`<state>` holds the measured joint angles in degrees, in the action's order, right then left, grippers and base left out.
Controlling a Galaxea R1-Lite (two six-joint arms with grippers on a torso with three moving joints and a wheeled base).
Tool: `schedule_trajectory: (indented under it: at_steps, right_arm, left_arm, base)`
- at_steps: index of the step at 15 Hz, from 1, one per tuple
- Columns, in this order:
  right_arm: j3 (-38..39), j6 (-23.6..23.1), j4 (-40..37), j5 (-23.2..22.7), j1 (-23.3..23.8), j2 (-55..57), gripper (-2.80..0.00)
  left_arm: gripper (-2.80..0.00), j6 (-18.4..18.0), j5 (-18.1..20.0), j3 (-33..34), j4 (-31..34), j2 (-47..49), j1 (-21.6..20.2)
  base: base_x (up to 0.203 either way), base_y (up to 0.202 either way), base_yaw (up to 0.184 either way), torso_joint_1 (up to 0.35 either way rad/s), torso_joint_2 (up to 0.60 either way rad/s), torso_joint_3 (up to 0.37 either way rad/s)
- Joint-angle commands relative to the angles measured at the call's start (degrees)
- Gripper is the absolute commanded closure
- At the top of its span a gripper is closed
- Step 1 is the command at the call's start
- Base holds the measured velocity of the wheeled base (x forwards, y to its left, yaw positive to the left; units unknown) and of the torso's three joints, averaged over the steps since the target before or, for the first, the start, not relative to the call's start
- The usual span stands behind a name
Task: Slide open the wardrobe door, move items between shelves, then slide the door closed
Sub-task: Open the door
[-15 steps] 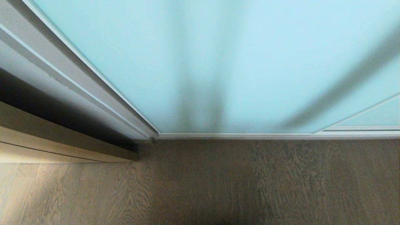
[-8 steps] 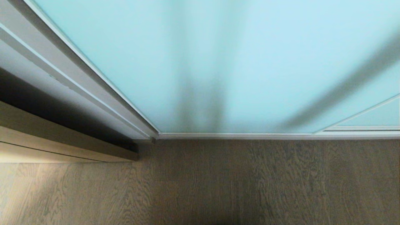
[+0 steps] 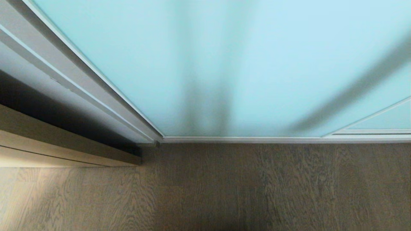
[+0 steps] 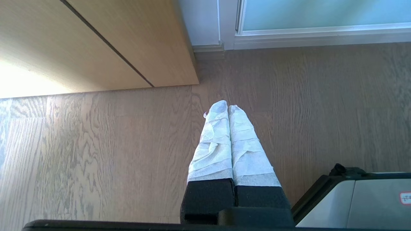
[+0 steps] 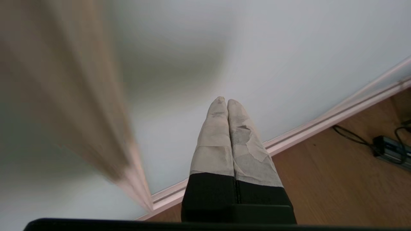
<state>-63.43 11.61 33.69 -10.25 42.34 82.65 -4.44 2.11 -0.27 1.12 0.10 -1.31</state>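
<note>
The sliding wardrobe door [image 3: 224, 64], frosted pale aqua glass in a thin silver-white frame, fills the upper head view and stands closed down to its bottom rail [image 3: 257, 139]. Neither arm shows in the head view. My right gripper [image 5: 227, 101] is shut and empty, its taped fingers pointing at the pale door panel [image 5: 289, 64] just above the floor rail [image 5: 321, 123]; whether it touches the glass I cannot tell. My left gripper [image 4: 228, 106] hangs shut and empty over the wood floor. The items and the shelves are hidden behind the door.
A light wood cabinet [image 3: 48, 144] stands left of the door, also in the left wrist view [image 4: 96, 41]. A second glass panel [image 3: 385, 120] overlaps at the right. Grey wood-grain floor [image 3: 224, 192] lies in front. Cables and a power adapter [image 5: 388, 147] lie on the floor.
The head view itself has not shifted. The diagonal shadow on the right of the glass has shifted slightly.
</note>
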Motion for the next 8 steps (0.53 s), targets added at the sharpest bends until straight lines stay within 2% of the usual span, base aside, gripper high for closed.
schedule_trajectory:
  at_steps: [1, 4, 6, 8]
  right_arm:
    - [1.7, 0.6, -0.5, -1.2, 0.2, -3.8, 0.00]
    - [5.0, 3.5, -4.6, -6.5, 0.0, -10.9, 0.00]
    - [4.0, 7.6, -9.9, -10.3, -0.3, -14.1, 0.00]
    - [1.0, 11.9, -15.6, -16.2, -0.4, -17.3, 0.00]
  left_arm:
    - [0.00, 0.0, 0.0, 0.0, 0.0, 0.1, 0.0]
    - [0.00, 0.0, 0.0, 0.0, 0.0, 0.1, 0.0]
    - [0.00, 0.0, 0.0, 0.0, 0.0, 0.1, 0.0]
    - [0.00, 0.0, 0.0, 0.0, 0.0, 0.1, 0.0]
  base:
    - [0.000, 0.000, 0.000, 0.000, 0.00, 0.000]
    - [0.000, 0.000, 0.000, 0.000, 0.00, 0.000]
    - [0.000, 0.000, 0.000, 0.000, 0.00, 0.000]
    - [0.000, 0.000, 0.000, 0.000, 0.00, 0.000]
